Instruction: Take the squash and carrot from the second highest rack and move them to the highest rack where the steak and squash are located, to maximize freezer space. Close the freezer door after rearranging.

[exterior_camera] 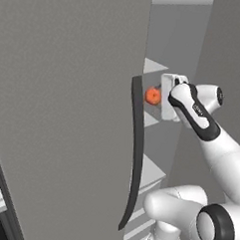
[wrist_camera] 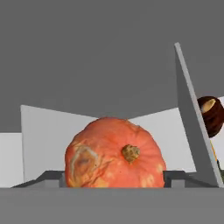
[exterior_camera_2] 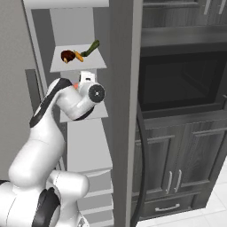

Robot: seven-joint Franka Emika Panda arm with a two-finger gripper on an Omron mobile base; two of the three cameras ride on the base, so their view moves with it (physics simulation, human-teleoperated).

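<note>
An orange, pumpkin-like squash point(wrist_camera: 116, 153) sits between my gripper's point(wrist_camera: 111, 179) two fingertips point(wrist_camera: 43, 179), and the gripper is shut on it. In the left base view the squash point(exterior_camera: 153, 96) hangs inside the open freezer, held by the gripper point(exterior_camera: 161, 97) above the second highest rack point(exterior_camera_2: 84, 116) and below the highest rack point(exterior_camera_2: 79, 65). On the highest rack lie the brown steak point(exterior_camera_2: 67, 56), the slim carrot point(exterior_camera_2: 79, 56) and a green squash point(exterior_camera_2: 91, 48). The hand view is rolled, so the highest rack point(wrist_camera: 192, 122) stands almost upright with the steak point(wrist_camera: 210, 116) beyond it. The freezer door point(exterior_camera: 67, 114) stands open at left.
The door's long dark handle point(exterior_camera: 135, 152) hangs just left of the squash. More pale shelves point(exterior_camera: 151, 171) lie lower in the freezer. Right of the freezer are a second grey door point(exterior_camera_2: 126, 88), a dark built-in oven point(exterior_camera_2: 181, 84) and dark wood cabinets point(exterior_camera_2: 177, 164).
</note>
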